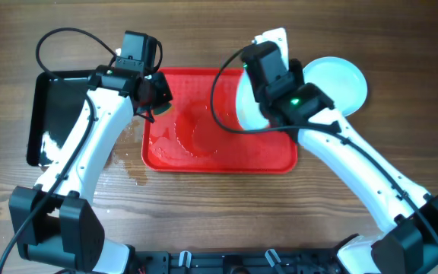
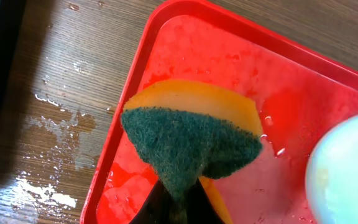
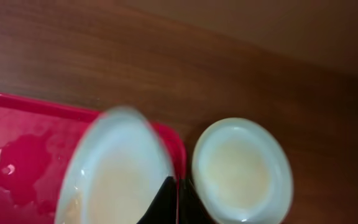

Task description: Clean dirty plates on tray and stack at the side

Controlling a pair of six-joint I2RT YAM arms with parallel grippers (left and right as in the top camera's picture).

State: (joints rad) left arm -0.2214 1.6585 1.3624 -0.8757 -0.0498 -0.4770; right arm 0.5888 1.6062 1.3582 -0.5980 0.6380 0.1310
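- The left wrist view, better than overhead, is showing me the left gripper (image 2: 178, 204) clenching a sponge (image 2: 191, 146) over the tray (image 2: 216, 43)'s left corner.
- The right gripper (image 3: 169, 200) is pinching the tilted plate (image 3: 120, 174) by its rim at the tray's right end.
- The second plate (image 3: 241, 168) is lying off-tray, beside it.

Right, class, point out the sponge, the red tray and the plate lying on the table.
sponge (image 2: 191, 146), left wrist view, green scouring face.
red tray (image 1: 175, 148), overhead view, bare wet floor.
plate on the table (image 1: 344, 78), overhead view, its centre.
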